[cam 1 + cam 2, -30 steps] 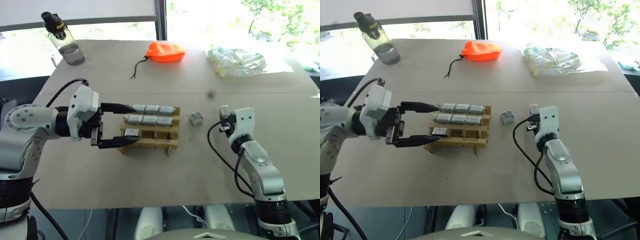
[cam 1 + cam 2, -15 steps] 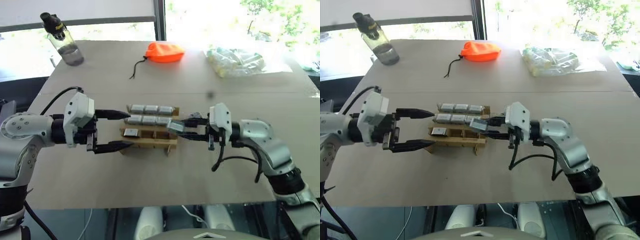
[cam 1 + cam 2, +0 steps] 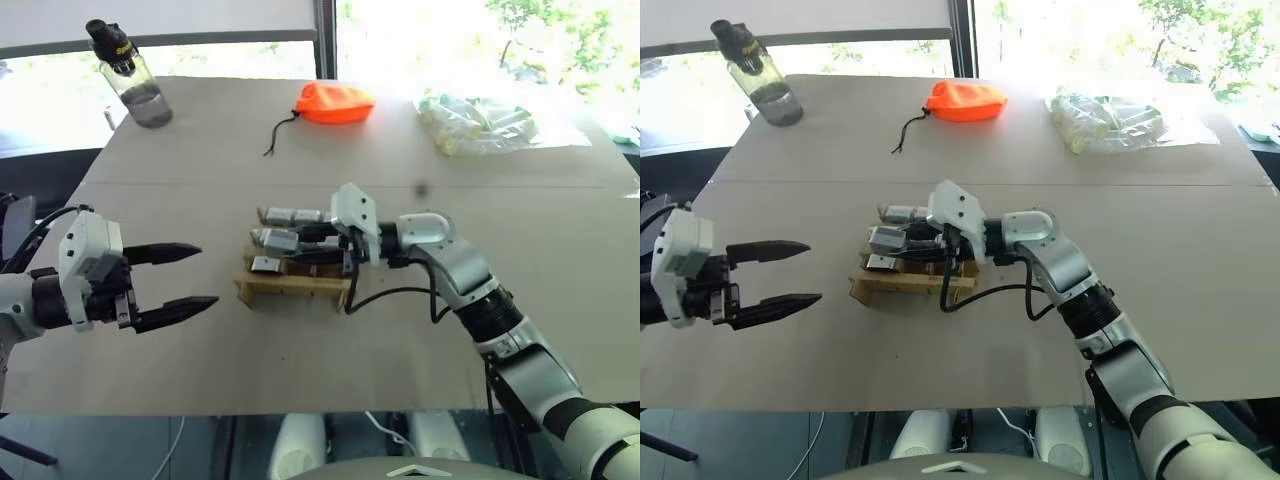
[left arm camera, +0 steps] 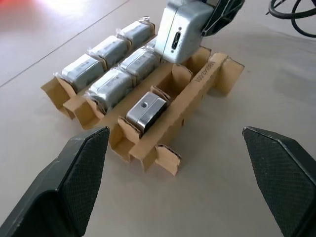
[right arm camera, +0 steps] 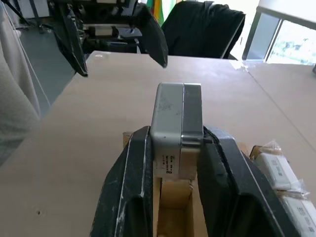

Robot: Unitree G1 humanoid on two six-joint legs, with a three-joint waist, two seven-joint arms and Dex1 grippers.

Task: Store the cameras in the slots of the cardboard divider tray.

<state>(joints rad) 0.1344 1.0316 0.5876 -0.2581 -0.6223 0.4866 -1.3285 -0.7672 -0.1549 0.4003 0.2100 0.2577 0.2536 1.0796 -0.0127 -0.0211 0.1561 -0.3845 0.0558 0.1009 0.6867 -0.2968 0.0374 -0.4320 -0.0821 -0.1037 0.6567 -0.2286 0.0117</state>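
**Camera held over the tray's near row**

Camera [image 5: 176, 129] sits clamped between the right gripper [image 5: 173, 163] fingers, standing on end, its long axis upright and its narrow seamed edge facing the wrist lens. It hangs just above the cardboard divider tray [image 4: 197, 94], over the empty slots of the near row. From the head views the gripper reaches in from three o'clock, pointing toward nine, and its white housing covers the tray's right-hand end, so the slots beneath are hard to read there.

Six wrapped cameras [image 4: 111, 66] fill the two far rows, lying flat with long axes running along the rows. One bare camera [image 4: 145, 109] stands in the near row's left-end slot, a small round spot on its upper face.

Over at eight o'clock from the tray, the left gripper [image 3: 170, 285] hangs well apart with its two black fingers [image 3: 165, 252] spread wide, holding nothing. Which face of the held camera carries a lens cannot be told.
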